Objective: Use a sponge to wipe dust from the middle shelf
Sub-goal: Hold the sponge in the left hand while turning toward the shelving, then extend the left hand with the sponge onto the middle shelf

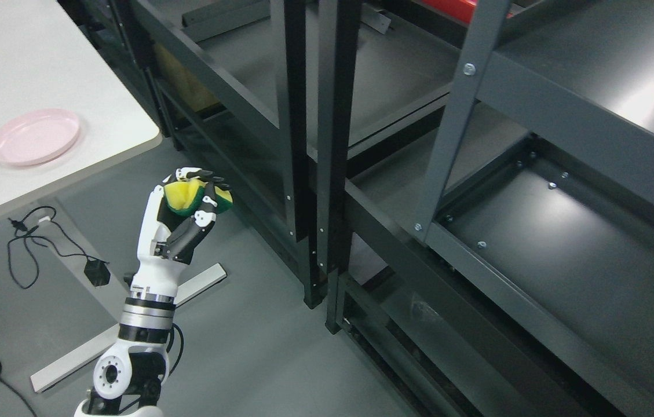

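Left hand (pixel 187 202) is clamped on the sponge (pixel 187 196), held up over the floor, well apart from the shelf (pixel 564 243) at right. Sponge looks soft and light, already squashed by the fingers (pixel 209 200), so you don't need more squeeze. You'd want the flat face free, gripped by its edges.

No text, label or number can be read — not on any surface.
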You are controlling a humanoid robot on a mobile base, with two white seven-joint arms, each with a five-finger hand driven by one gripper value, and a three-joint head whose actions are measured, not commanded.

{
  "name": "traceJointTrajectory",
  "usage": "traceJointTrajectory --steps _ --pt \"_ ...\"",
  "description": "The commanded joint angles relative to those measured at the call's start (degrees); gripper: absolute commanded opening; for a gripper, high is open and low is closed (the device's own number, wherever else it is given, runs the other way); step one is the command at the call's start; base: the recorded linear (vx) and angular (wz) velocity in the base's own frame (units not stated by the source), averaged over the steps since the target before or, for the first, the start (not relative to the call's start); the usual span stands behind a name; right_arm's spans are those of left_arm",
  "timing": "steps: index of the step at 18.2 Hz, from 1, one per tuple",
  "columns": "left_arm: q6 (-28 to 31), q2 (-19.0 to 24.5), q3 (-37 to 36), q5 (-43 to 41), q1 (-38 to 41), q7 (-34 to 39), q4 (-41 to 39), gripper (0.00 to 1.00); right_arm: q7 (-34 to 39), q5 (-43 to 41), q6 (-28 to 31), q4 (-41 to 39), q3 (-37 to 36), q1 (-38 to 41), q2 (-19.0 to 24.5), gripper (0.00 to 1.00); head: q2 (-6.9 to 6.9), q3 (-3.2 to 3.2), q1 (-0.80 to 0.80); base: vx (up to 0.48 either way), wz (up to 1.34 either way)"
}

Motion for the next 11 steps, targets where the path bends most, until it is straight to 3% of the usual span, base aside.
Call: traceJointTrajectory --steps 1,6,11 --pt "-3.4 1.0 -16.2 -5.9 -0.5 -2.3 -1.1 0.0 0.0 0.0 0.0 -1.0 0.0 0.0 -1.0 1.0 0.0 0.0 0.0 -0.06 -0.48" --pt "-7.8 1.0 -29.3 -18.2 -1.8 -5.5 -1.0 0.0 0.0 0.0 0.0 -1.0 0.1 0.0 -1.0 1.0 0.0 0.0 0.0 -0.038 -0.4" --pt "-11.5 1.0 -41.1 -30.6 -10.9 -5.6 -0.5 0.01 0.0 0.0 0.0 -1.0 0.1 0.0 -1.0 1.0 0.0 0.0 0.0 -0.03 -0.4"
